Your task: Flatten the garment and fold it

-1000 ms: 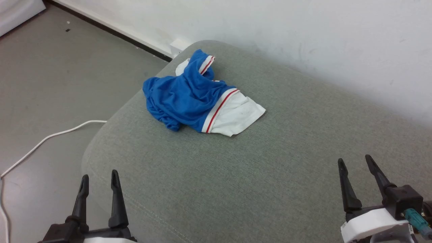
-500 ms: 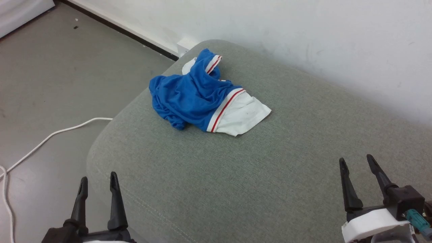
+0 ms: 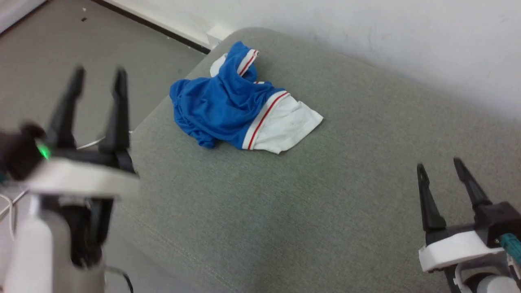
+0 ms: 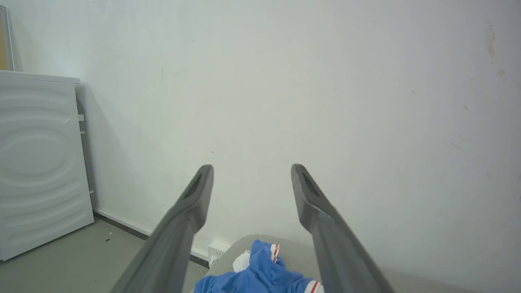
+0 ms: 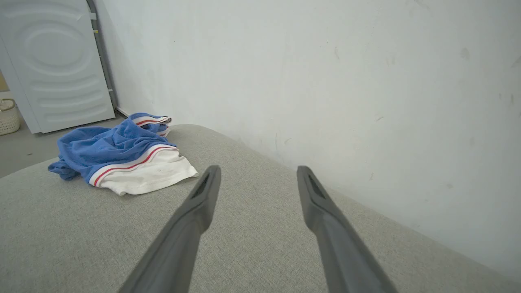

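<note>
Since a second ago our left gripper [image 3: 99, 75] has climbed from the lower left corner of the head view to the middle left, blurred with motion. The whole picture has shifted a little, so the camera has moved too. Our right gripper [image 3: 438, 165] sits slightly higher at the lower right. Both pincers stand spread wide with nothing between the fingers, and neither touches cloth. The garment [image 3: 220, 110] looks undisturbed: it lies crumpled in a heap in the upper middle of the head view, at the far left end of the grey cushion [image 3: 325, 195], close to the edge that drops to the floor [image 3: 61, 53].

We judge it light, limp and thin. It will drape and bunch and will not hold a shape, and a pinch on one layer may drag the rest along or slip off the smooth jersey. The white sleeve [image 3: 285, 130], lying fairly flat at the lower right of the heap beside its red-striped trim [image 3: 263, 124], offers the clearest edge to take. A second hold on the blue folds at the heap's left would let us draw it open. No print shows, so we cannot tell which side faces up.
</note>
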Tool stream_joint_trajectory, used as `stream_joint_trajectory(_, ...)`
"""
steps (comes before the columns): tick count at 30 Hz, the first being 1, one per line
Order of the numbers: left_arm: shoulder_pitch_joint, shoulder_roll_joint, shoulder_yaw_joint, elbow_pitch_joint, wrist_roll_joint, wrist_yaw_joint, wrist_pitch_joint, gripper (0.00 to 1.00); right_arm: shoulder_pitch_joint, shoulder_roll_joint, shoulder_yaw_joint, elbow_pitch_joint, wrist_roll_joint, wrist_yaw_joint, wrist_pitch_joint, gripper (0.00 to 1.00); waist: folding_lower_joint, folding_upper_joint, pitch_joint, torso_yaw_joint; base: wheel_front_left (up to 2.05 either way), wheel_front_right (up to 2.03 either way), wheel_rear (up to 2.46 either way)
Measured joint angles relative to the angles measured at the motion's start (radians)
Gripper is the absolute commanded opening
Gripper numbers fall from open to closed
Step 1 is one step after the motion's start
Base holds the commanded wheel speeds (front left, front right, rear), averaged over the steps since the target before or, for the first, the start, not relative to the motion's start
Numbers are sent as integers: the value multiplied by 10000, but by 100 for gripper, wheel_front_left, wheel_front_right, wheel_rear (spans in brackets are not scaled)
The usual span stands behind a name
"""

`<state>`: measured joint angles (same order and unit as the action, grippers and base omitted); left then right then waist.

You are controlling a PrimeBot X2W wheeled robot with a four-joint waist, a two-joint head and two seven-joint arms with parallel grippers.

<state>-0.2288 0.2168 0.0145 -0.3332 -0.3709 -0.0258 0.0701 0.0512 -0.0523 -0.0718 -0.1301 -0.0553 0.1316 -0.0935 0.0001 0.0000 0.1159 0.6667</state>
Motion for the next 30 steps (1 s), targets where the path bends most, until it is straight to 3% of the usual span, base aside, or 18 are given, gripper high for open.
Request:
stream_joint_trajectory(9,-4586,1315,-247,2826,-780,-583,2623,100,-746,23,399,-1162,-487,0,717,100,0,0,1103,-533,0,0,0)
stream_joint_trajectory(14,-6212,1894,-596,4619,-1243,-809,3893,100,-925,27,428,-1511,-658,0,934,100,2,0,1714,-956,0,0,0)
stream_joint_trajectory(20,-6841,2474,-1062,6171,-2031,-966,5168,100,-1176,27,527,-2075,-993,0,1250,100,1,0,2436,-1504,0,0,0)
stream_joint_trajectory(30,-6510,3377,-1687,7496,-3659,-976,6564,100,-1700,-213,711,-3515,-1390,0,2054,100,0,0,3400,-2579,0,0,0)
